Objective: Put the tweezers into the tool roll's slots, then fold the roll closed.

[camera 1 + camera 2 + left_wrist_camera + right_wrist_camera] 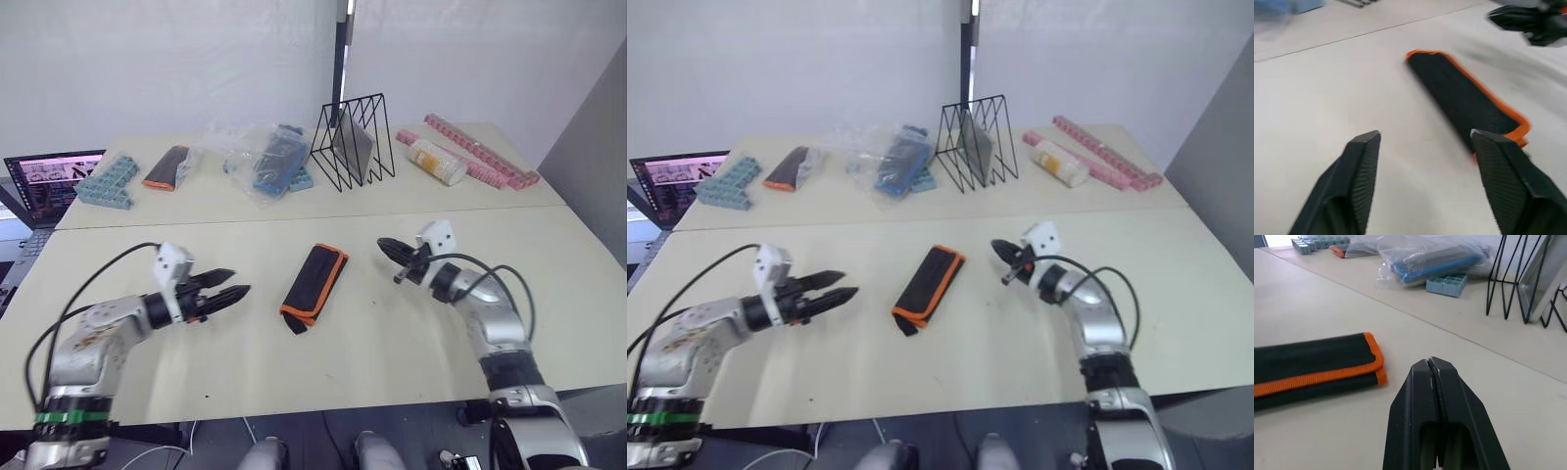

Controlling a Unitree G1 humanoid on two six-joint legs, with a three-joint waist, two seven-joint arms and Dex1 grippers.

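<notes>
I see the tool roll [313, 285] folded shut between my grippers, long axis running away from me. Left gripper [227, 294], fingers spread, sits somewhat nearer than the pressed-together right gripper [389, 250].

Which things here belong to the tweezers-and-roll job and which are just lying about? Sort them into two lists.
Job:
- tool roll, folded shut on the near table between the grippers
- left gripper, open
- right gripper, shut, empty

Lying about, on the far table:
- black wire rack
- clear plastic bag
- small dark pouch
- blue blocks
- pink strips
- pale bottle
</notes>
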